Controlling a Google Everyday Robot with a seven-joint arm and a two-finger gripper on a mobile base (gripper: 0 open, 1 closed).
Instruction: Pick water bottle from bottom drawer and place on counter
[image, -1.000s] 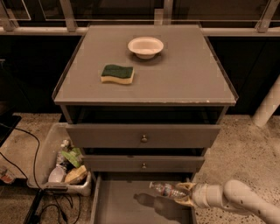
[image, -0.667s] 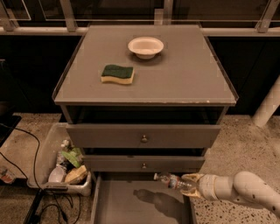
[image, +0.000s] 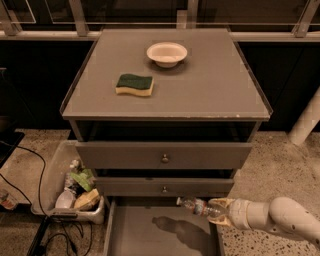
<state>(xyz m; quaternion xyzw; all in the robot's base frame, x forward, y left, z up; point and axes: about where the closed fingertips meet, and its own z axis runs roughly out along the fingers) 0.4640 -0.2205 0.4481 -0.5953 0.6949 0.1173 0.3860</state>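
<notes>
The water bottle, clear with a reddish label band, lies sideways in my gripper, cap pointing left. The gripper is shut on its base end and holds it above the right side of the open bottom drawer, just below the front of the middle drawer. The bottle's shadow falls on the drawer's grey floor. My white arm comes in from the lower right. The counter is the broad grey cabinet top above, well higher than the bottle.
A white bowl and a green-and-yellow sponge sit on the counter. Two drawers with round knobs are between counter and bottom drawer. A bin of clutter stands on the floor at left, with cables nearby. A white post stands at right.
My gripper has lifted the water bottle up off the drawer floor, up to just below the middle drawer's front.
</notes>
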